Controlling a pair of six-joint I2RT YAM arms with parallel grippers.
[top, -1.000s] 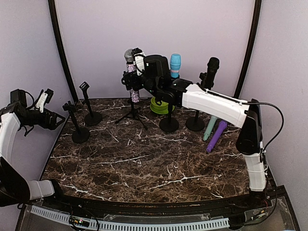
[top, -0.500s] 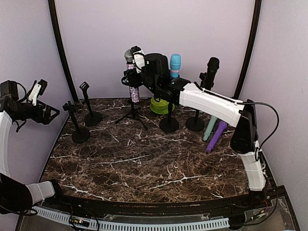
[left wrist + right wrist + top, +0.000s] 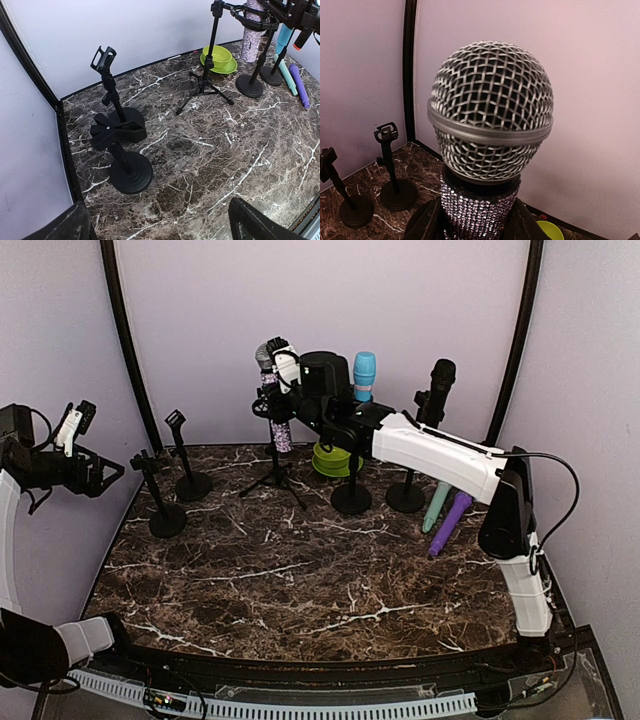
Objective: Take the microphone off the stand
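Observation:
The microphone (image 3: 490, 110) has a silver mesh head and a sparkly rhinestone handle; it stands upright in the clip of a black tripod stand (image 3: 276, 476) at the back of the table. My right gripper (image 3: 477, 225) has its dark fingers (image 3: 422, 222) pressed against both sides of the handle just below the head. From above, the right gripper (image 3: 281, 380) sits at the microphone (image 3: 279, 432) from the right. My left gripper (image 3: 93, 451) hangs open off the table's left edge; in its own view the gripper (image 3: 157, 230) holds nothing, with the microphone (image 3: 253, 35) far away.
Two empty black clip stands (image 3: 167, 498) (image 3: 188, 458) stand at the left. A blue microphone (image 3: 364, 374) and a black one (image 3: 440, 380) sit on round-base stands at the back right. A green bowl (image 3: 334, 461) and teal (image 3: 437, 505) and purple (image 3: 452, 521) microphones lie nearby.
The right gripper's fingers have closed in onto the sparkly handle. The left arm has swung up and further left, away from the table.

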